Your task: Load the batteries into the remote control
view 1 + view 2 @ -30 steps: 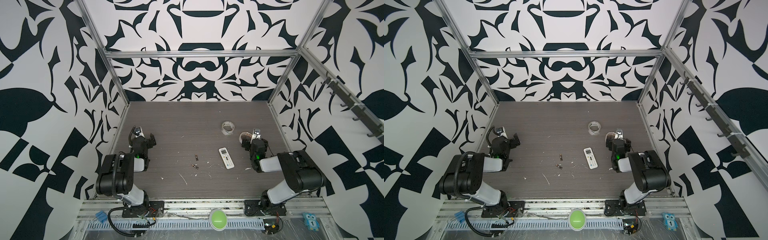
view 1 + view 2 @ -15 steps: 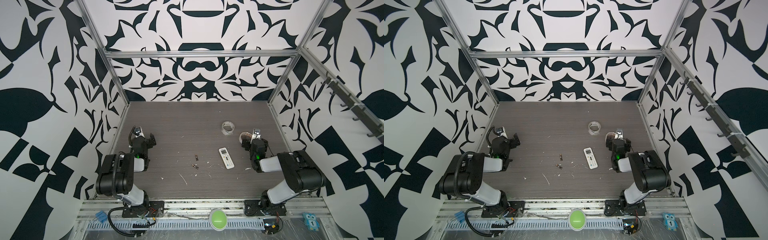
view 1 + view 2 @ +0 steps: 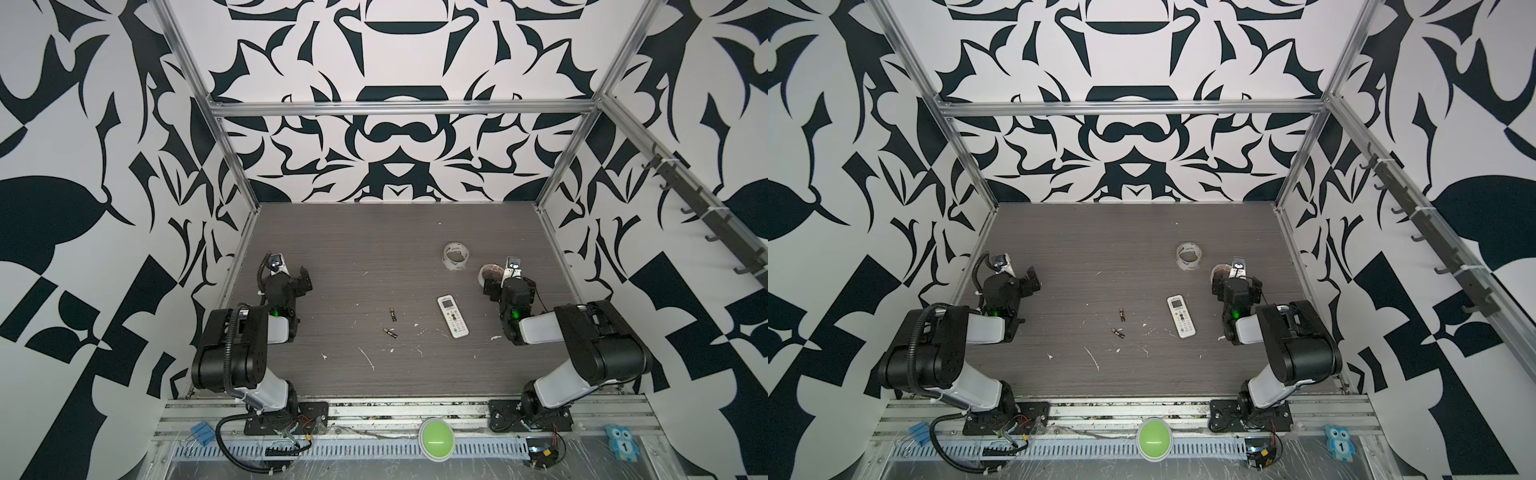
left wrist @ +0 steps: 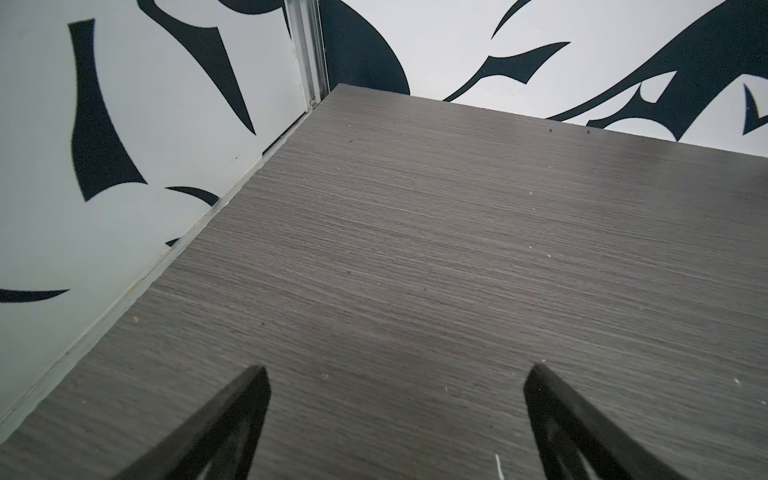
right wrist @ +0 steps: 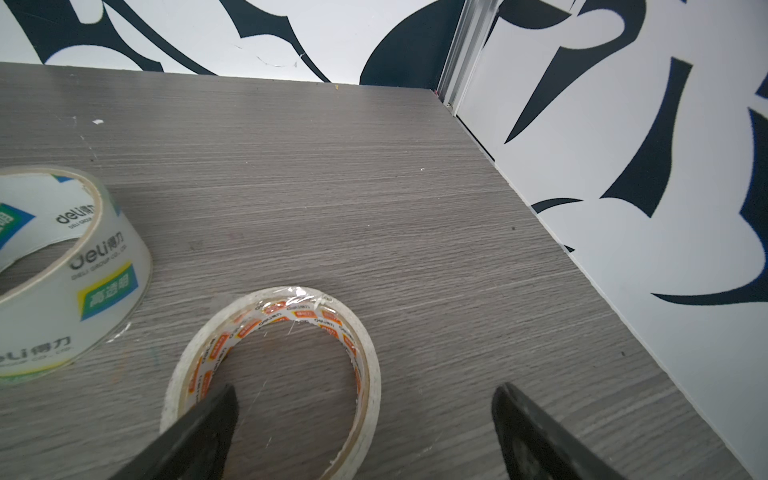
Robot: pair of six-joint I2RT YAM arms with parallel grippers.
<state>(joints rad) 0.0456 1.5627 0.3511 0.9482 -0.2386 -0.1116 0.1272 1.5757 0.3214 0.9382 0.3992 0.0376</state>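
1. Left tool (image 4: 397, 370): spread, empty, far left of the remote control (image 3: 453, 316); may overshoot on the reach.
2. Batteries (image 3: 392, 314): loose on the desk (image 3: 374, 249), near its left; may roll from a pinch.
3. Remote control: buttons up; may skid when flipped.
4. Right tool (image 5: 365, 388): spread, empty, near its right, over a tape roll (image 5: 291, 296); may snag.

Two finger-thin dark batteries (image 3: 392, 314) with gold ends lie between the left gripper (image 4: 395, 374) and the right gripper (image 5: 363, 390). One slim white plastic remote control (image 3: 452, 316) lies nearer the right gripper. There are two tape rolls: one wide clear printed roll (image 5: 62, 270) beside that gripper, and one narrow whitish roll (image 5: 291, 299) at its fingertips. The black grippers number two.
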